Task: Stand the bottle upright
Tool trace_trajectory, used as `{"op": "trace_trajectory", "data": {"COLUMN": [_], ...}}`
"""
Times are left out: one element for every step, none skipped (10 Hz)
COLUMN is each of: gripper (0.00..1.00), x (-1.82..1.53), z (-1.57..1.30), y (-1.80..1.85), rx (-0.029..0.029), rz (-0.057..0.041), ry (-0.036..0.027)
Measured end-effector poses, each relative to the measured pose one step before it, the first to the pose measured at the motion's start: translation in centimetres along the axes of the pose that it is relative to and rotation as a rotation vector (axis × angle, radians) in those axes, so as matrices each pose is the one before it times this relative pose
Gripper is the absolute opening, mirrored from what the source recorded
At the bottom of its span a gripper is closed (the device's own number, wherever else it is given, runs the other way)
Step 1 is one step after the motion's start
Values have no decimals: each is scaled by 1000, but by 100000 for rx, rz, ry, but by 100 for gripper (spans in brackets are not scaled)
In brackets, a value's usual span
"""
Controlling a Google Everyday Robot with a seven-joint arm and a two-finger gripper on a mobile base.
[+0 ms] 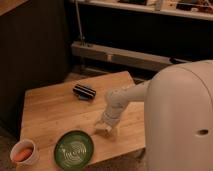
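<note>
So the gripper (106, 130) is down low on the wooden table (50, 112), lower middle of the frame, hanging off the white arm (119, 100) that reaches in from the big white robot body (180, 120) on the right. I honestly can't tell whether it's spread apart or closed up on anything.

The bottle (100, 129) is the tricky bit. There's a pale whitish shape right at the gripper's tip, just right of the green plate (74, 149), and it blends into the gripper so much that I can't say whether it's lying down or upright, or whether the two are touching.

Other stuff on the table: a black ribbed cylinder (84, 92) lying on its side toward the upper middle of the tabletop, well apart from the gripper, and a small white cup (23, 154) in the lower left corner with something orange in it (carrot maybe, can't say for sure). The plate sits between the cup and the gripper, near the front edge.

Behind the table, a long metal rail (125, 57) runs across a dark background.
</note>
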Motion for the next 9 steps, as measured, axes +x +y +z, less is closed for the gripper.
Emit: {"op": "trace_trajectory", "data": {"gripper": [67, 61, 59, 59, 59, 59, 59, 59, 59], "x": [51, 62, -15, -45, -14, -51, -112, -155, -146], "z": [184, 202, 150, 85, 83, 197, 232, 226, 77], "y": [79, 133, 31, 16, 48, 67, -58, 29, 62], "rx": [332, 416, 343, 323, 372, 783, 757, 359, -44], "rz": [173, -115, 216, 187, -68, -125, 85, 335, 358], "ry": [384, 400, 415, 266, 80, 79, 115, 240, 123]}}
